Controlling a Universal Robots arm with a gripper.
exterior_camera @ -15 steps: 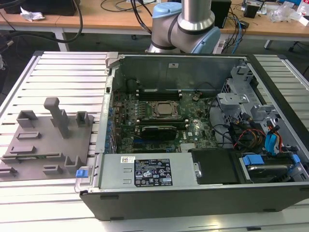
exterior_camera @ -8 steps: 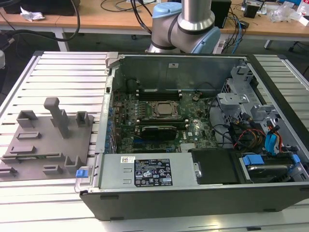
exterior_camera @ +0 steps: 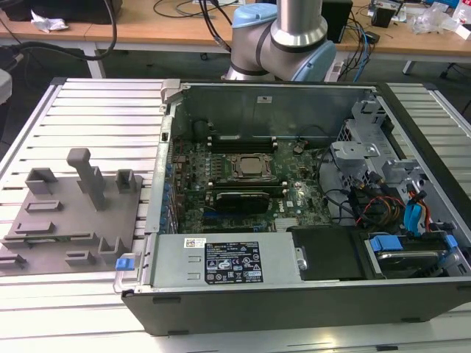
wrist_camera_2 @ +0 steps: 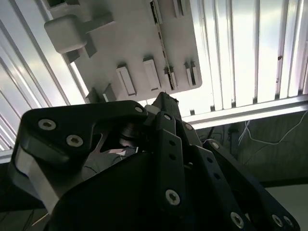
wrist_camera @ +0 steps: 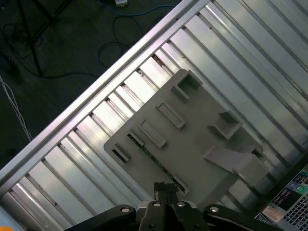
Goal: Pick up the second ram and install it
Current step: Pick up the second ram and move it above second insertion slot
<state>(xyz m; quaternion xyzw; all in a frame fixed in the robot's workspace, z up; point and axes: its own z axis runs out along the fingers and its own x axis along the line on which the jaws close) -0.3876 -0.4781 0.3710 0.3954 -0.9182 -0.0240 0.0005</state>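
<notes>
The second ram [wrist_camera: 155,158] is a thin green stick standing on its long edge in a slot of the grey holder block [wrist_camera: 202,130]. In the second wrist view the ram [wrist_camera_2: 163,48] runs as a dark narrow strip across the same holder block [wrist_camera_2: 130,43]. My gripper [wrist_camera: 166,188] hovers well above the block, over the ram's near end, with its black fingers together and nothing between them. Its tip [wrist_camera_2: 163,98] points at the block's edge in the second wrist view. In the exterior view the holder block [exterior_camera: 70,220] lies to the left of the open computer case [exterior_camera: 294,290].
The case holds the green motherboard [exterior_camera: 294,195] with its processor socket [exterior_camera: 250,166], dark memory slots [exterior_camera: 239,140], cables and a drive bay on the exterior view's right. The ribbed metal table [exterior_camera: 103,110] carries everything. My arm's base [exterior_camera: 283,44] stands behind the case.
</notes>
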